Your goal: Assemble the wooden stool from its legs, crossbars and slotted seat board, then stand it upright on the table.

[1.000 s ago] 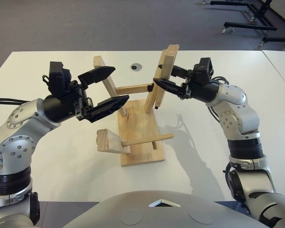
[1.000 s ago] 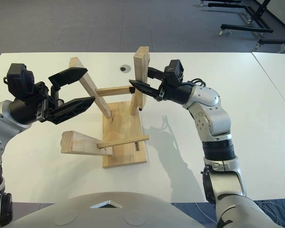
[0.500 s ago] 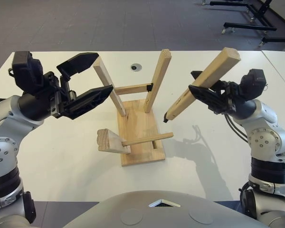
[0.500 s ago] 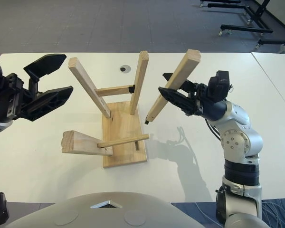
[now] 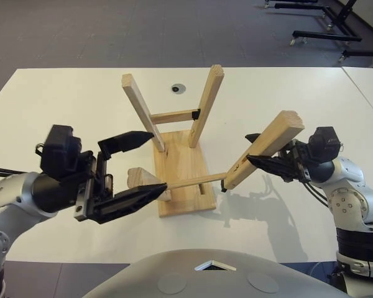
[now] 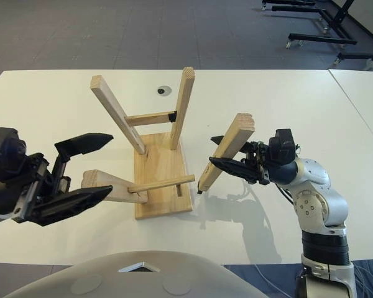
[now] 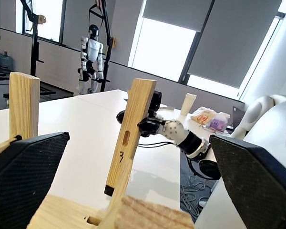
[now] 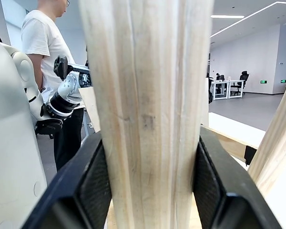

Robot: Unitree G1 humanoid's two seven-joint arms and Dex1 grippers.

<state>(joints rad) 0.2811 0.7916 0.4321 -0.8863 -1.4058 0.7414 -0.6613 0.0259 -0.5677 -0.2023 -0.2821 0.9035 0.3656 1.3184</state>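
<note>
The wooden stool sits part-built about the middle of the desk [image 5: 311, 93], with one piece held in the air toward the right edge. Toward the near left corner the left jaws hang released, their two fingers [image 5: 127, 141] spread wide, one high and one low, well above the desk. In the gap between them stands a leg fixed in the seat board, with its top end toward the jaws. In the left wrist view both fingers stand well apart from that end grain and touch nothing. A thin crossbar [image 5: 193, 180] sticks out of this leg and runs rightward over the near part of the slotted seat board [image 5: 185, 162]. The board lies flat, its long sides running from the near edge toward the far edge. From its far half rise the left upright leg [image 5: 138, 110] and the right upright leg [image 5: 207, 104], splaying apart toward their tops and joined by a short crossbar [image 5: 173, 116]. Behind them a small round port [image 5: 178, 88] sits in the desk near the far edge. Right of the board a fourth leg [image 5: 264, 148] hangs tilted, top toward the right edge. Its lower end is just beside the thin crossbar's free tip; whether they touch I cannot tell. The right jaws are clenched on this leg about its middle, pads [image 8: 93, 191] pressed against opposite faces.
</note>
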